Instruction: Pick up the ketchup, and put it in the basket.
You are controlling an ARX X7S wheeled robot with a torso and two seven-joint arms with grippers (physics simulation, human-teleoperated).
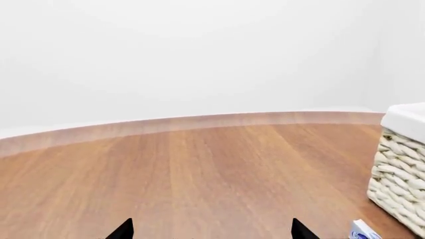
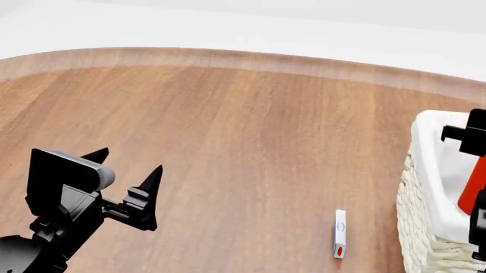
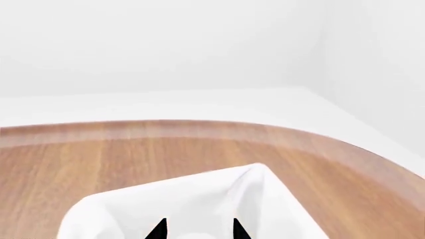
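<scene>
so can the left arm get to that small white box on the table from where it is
Probably yes. The left hand is open and empty, and only bare table lies between it and the small white box, which lies clear of the basket.

Right pincer (image 3: 196,230) tips (black, slightly apart) above the basket (image 3: 192,199) liner on the wooden table (image 3: 99,159).

Broad bare stretch of the brown wooden table (image 2: 251,131), open from its far curved edge to the near edge. Obstacles: a large cream woven wicker basket with white cloth liner (image 2: 425,187) at the right edge, and a small white-and-red flat box (image 2: 340,234) lying near it toward the near edge.
</scene>
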